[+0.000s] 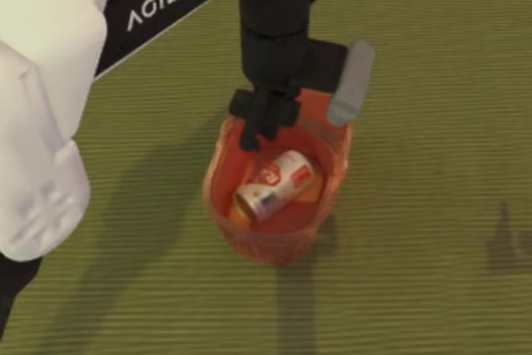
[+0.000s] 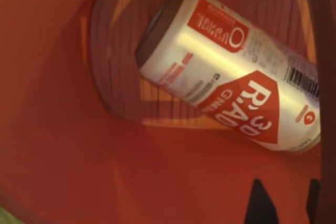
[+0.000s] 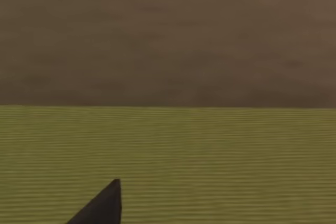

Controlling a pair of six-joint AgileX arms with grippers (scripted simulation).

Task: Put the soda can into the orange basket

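top view – can: the soda can (image 1: 274, 186) lies on its side inside the orange basket (image 1: 218, 193), tilted, not gripped by anything we can see.
top view – left gripper: our left gripper (image 1: 264, 132) hangs over the basket's far rim, just above the can and apart from it; fingers look spread, nothing between them.
top view – table: green mat (image 1: 432, 205) all around, basket near the middle.
left wrist view – can: in the upper right of the frame (image 2: 231, 72), resting on the slatted bottom (image 2: 131, 103); dark fingertips (image 2: 257, 203) at the edge, clear of it.
right wrist view – right arm: parked, only mat and one dark fingertip (image 3: 102, 205); honestly can't tell whether it's open or closed.
handling guess: probably light, thin-walled, smooth and rolly, dents if squeezed hard. We'd pinch it across the middle of the body, not the ends.
progress guess: looks basically done.
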